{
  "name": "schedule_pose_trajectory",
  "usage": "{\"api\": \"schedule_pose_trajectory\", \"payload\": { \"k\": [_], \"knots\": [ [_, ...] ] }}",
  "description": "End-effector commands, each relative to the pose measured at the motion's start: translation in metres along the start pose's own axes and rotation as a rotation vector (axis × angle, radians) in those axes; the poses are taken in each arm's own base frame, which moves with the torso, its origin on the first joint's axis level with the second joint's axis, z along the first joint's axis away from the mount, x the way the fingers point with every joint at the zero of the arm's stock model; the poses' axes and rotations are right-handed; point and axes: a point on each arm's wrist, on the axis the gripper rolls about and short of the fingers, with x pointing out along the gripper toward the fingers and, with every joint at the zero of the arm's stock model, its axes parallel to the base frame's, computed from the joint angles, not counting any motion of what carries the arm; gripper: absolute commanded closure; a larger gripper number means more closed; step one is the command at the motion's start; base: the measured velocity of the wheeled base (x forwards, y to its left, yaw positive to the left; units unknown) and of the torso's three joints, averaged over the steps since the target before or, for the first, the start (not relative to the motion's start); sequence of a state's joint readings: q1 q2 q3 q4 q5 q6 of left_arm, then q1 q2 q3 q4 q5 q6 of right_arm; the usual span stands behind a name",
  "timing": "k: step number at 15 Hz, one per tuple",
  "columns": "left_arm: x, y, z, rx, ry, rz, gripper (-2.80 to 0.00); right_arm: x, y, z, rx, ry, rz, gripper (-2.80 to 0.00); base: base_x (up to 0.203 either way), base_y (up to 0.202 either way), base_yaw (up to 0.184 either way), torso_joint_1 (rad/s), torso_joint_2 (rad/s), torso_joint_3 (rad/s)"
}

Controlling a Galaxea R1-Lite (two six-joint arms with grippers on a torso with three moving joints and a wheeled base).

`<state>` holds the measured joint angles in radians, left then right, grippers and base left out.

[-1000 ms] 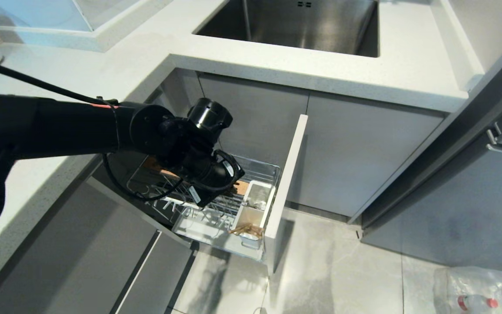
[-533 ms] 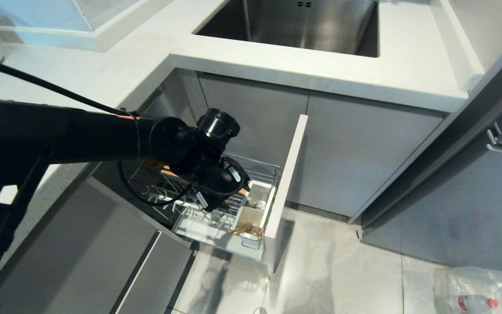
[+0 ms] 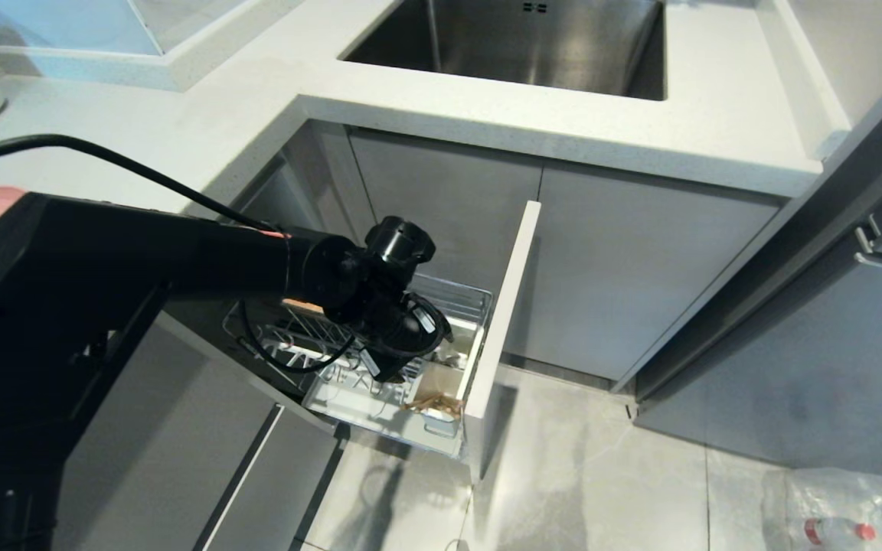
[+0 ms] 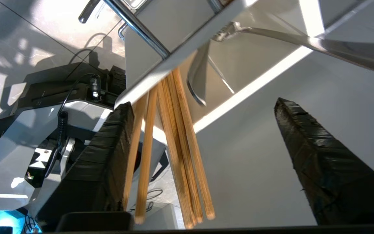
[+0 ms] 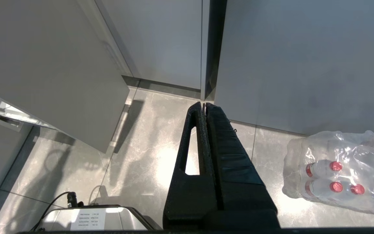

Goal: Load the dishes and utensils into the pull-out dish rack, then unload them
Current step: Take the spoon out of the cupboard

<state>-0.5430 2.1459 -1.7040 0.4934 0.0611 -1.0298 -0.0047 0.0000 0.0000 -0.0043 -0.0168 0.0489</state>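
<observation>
Chopsticks (image 4: pixel 174 146) stand in the caddy (image 3: pixel 441 375) of your dish rack (image 3: pixel 349 360), between the left gripper (image 4: pixel 203 156) fingers, spread wide and holding nothing; close carelessly and you could snag the spoon (image 4: pixel 200 78) beside them. Right gripper (image 5: pixel 205 107): parked, pinched together.

The pull-out dish rack (image 3: pixel 380 398), a chrome wire basket with a clear drip tray and a narrow panel at its front, stood drawn out below the tabletop. In its white caddy (image 3: pixel 441 386) by the panel the light wooden chopsticks (image 3: pixel 435 403) stood leaning together, several thin sticks fanned apart (image 4: pixel 174 152). The grey metal spoon (image 4: pixel 197 79) sat in the neighbouring compartment, its long handle slanting away.
</observation>
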Motion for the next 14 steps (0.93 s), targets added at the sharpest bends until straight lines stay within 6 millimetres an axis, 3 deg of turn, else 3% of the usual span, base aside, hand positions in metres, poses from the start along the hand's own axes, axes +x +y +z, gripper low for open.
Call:
{"api": "schedule_pose_trajectory", "payload": {
  "k": [1,7,13,14],
  "knots": [
    [0.012,0.002,-0.002,-0.004,0.012,0.022,-2.80,0.000,0.000,0.000,0.000,0.001,0.000,0.00,0.000,0.000,0.000,0.000,0.00,0.000],
    [0.030,0.001,0.001,-0.008,0.000,0.012,-2.80,0.000,0.000,0.000,0.000,0.001,0.000,0.00,0.000,0.000,0.000,0.000,0.00,0.000],
    [0.033,0.003,0.006,-0.013,-0.009,0.011,-2.80,0.000,0.000,0.000,0.000,0.001,0.000,0.00,0.000,0.000,0.000,0.000,0.00,0.000],
    [0.033,0.003,0.006,-0.012,-0.008,0.013,-2.59,0.000,0.000,0.000,0.000,0.001,0.000,0.00,0.000,0.000,0.000,0.000,0.00,0.000]
  ]
}}
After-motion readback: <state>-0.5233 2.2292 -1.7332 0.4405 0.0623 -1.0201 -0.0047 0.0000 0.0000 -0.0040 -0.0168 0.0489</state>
